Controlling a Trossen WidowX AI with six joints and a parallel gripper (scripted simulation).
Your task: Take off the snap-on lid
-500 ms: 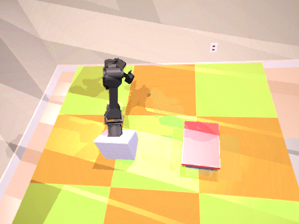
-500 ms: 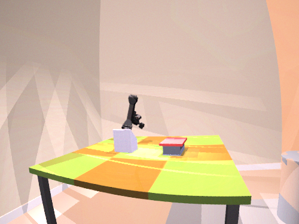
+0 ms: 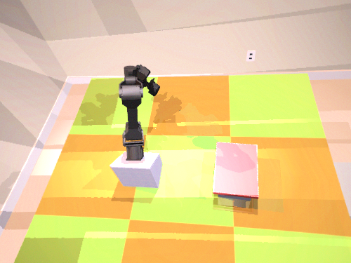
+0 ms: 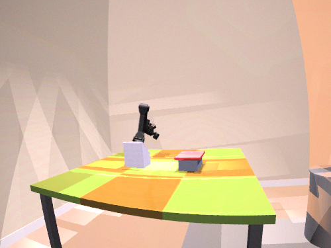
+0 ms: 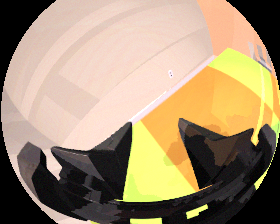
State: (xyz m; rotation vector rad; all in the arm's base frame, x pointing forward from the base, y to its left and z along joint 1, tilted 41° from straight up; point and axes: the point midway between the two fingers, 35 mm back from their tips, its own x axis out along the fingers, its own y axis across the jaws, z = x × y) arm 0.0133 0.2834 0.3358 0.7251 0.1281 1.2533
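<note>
The storage box [image 3: 225,200] [image 4: 189,165] is grey-blue and stands on the right half of the table. The flat red-pink lid [image 3: 236,172] [image 4: 190,155] lies level on top of it and overhangs its walls, hiding the inside. Whether its edges are snapped down is too small to tell. My gripper [image 3: 154,88] [image 4: 156,135] is raised above the back left part of the table, well away from the box. In the wrist view my gripper [image 5: 156,122] is partly open, with nothing between the fingers. The box and lid do not show in the wrist view.
A pale lilac block [image 3: 138,176] [image 4: 132,155] stands under the arm's base, left of the box. The table [image 3: 182,242] [image 4: 132,195] has green and orange squares. A wall with a white socket [image 3: 250,55] [image 5: 170,74] rises behind the table.
</note>
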